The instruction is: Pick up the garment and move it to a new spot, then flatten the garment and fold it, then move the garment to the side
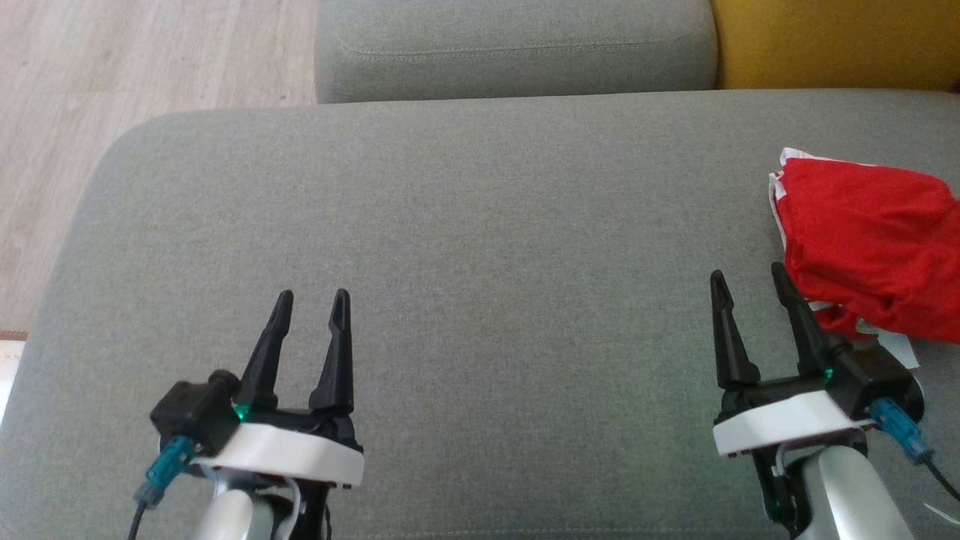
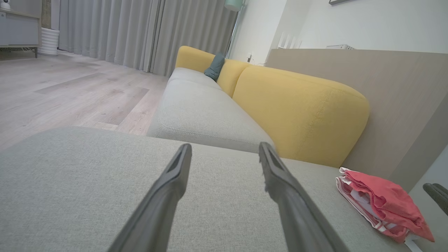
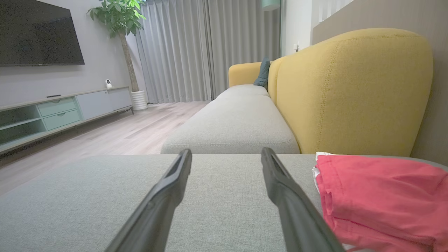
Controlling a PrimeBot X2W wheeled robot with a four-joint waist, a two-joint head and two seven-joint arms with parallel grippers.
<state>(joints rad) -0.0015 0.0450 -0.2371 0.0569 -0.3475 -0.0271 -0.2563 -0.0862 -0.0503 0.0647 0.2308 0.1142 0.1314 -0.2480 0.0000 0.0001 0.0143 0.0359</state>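
Observation:
The garment (image 1: 870, 244) is a red piece with white stripes, folded into a loose bundle at the right edge of the grey cushion (image 1: 465, 247). It shows in the left wrist view as the garment (image 2: 383, 201) at the lower right, and in the right wrist view as the garment (image 3: 381, 199) just right of the fingers. My right gripper (image 1: 750, 276) stands open just left of it, its right finger close to the cloth, holding nothing. My left gripper (image 1: 313, 295) is open over the cushion's near left part, far from the garment. Nothing is between the left gripper (image 2: 225, 148) fingers or the right gripper (image 3: 226, 154) fingers.
A second grey seat cushion (image 1: 517, 45) lies beyond a gap, with a yellow backrest (image 1: 832, 41) at the far right. Wooden floor (image 1: 112, 90) runs along the left. A TV stand (image 3: 52, 112) and a potted plant (image 3: 122, 21) stand across the room.

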